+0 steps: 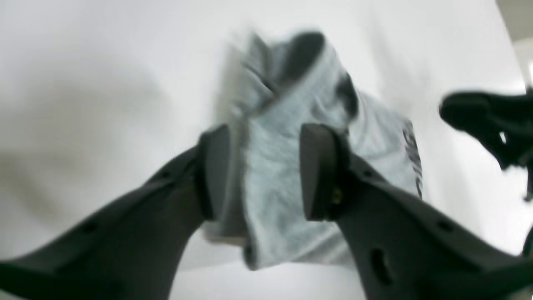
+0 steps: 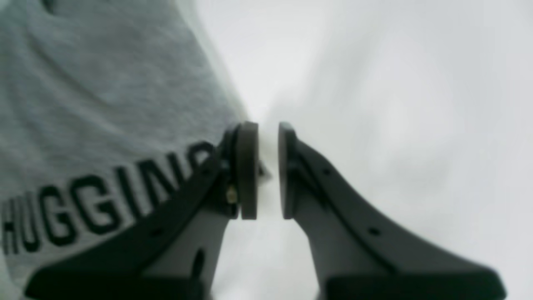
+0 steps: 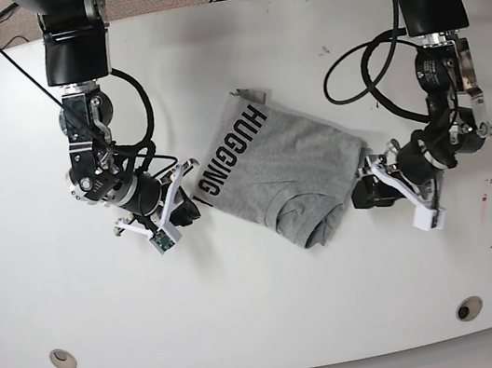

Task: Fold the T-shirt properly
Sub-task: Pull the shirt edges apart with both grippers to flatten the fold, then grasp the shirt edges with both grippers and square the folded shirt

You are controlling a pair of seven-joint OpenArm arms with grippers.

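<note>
White counter (image 3: 268, 313) carries the crumpled T-shirt (image 3: 271, 165); left tool (image 1: 264, 171) straddles its edge, apparently unclamped, while right tool (image 2: 268, 171) sits narrowly apart beside it.

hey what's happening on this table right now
A two-armed robot is folding a grey T-shirt on a white table. The shirt lies bunched and partly folded in the middle, its "HUGGING" print facing up. The left gripper has its fingers either side of a fold of the fabric at one end; whether it is clamped is unclear. The right gripper sits at the printed edge, its fingers slightly apart with a tip of cloth showing between them. The fold is not yet neat.
</note>
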